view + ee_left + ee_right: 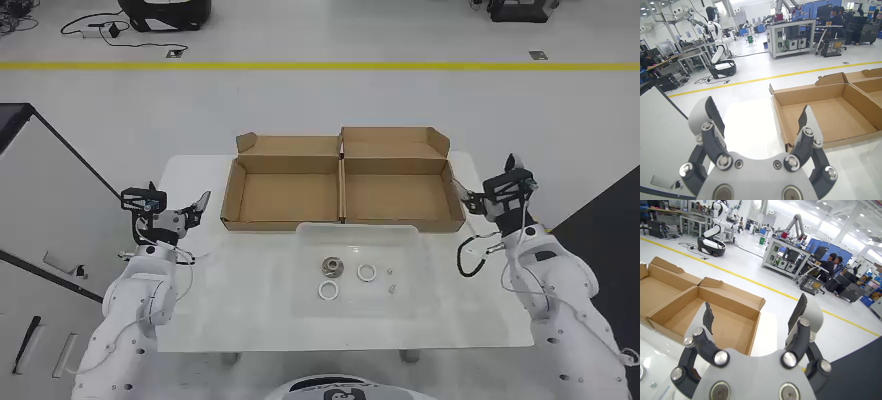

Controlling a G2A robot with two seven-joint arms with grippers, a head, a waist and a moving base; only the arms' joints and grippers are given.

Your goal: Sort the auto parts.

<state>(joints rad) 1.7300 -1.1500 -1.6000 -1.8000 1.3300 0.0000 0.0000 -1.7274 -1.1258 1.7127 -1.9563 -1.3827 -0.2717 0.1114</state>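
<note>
All the parts are sitting in the clear tray (356, 227): a metal hub (330, 266), 2 white rings (367, 271) and some tiny bits (391, 289) (can't tell what those are). Right behind the tray, 2 empty boxes (285, 197) sit touching side by side with their lids folded back, I'd guess 1 per part type. The left gripper (757, 103) hangs off to the tray's left and the right gripper (754, 299) off to its right. Both have their jaws spread wide with nothing in them, the left one still and the right one already moving. Nothing's sorted yet. The tray is on a glossy white table (230, 310), and the pale floor (420, 95) has a yellow line (320, 66) far behind the tray.
</note>
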